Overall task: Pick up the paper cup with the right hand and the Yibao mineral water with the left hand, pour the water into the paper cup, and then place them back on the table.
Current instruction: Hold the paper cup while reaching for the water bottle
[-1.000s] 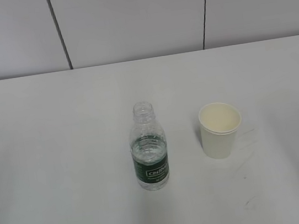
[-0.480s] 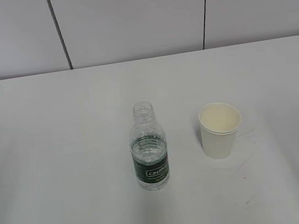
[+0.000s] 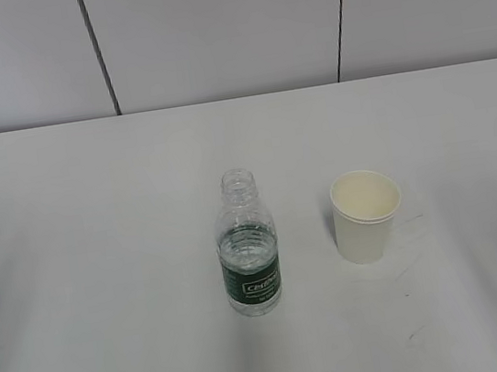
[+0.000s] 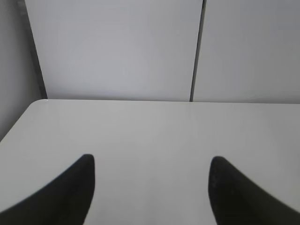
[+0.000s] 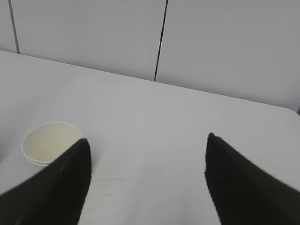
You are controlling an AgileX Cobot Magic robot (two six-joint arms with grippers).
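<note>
The Yibao mineral water bottle (image 3: 248,251), clear with a dark green label and no cap, stands upright on the white table (image 3: 102,262), partly filled with water. The white paper cup (image 3: 367,216) stands upright to its right, apart from it. Neither arm shows in the exterior view. In the right wrist view my right gripper (image 5: 146,152) is open and empty above the table; the cup (image 5: 47,141) lies to its left, partly behind the left finger (image 5: 61,187). In the left wrist view my left gripper (image 4: 151,168) is open and empty over bare table; the bottle is out of that view.
A grey panelled wall (image 3: 227,32) with dark vertical seams rises behind the table's far edge. The table's left far corner (image 4: 40,101) shows in the left wrist view. Faint scuff marks (image 3: 407,261) lie right of the cup.
</note>
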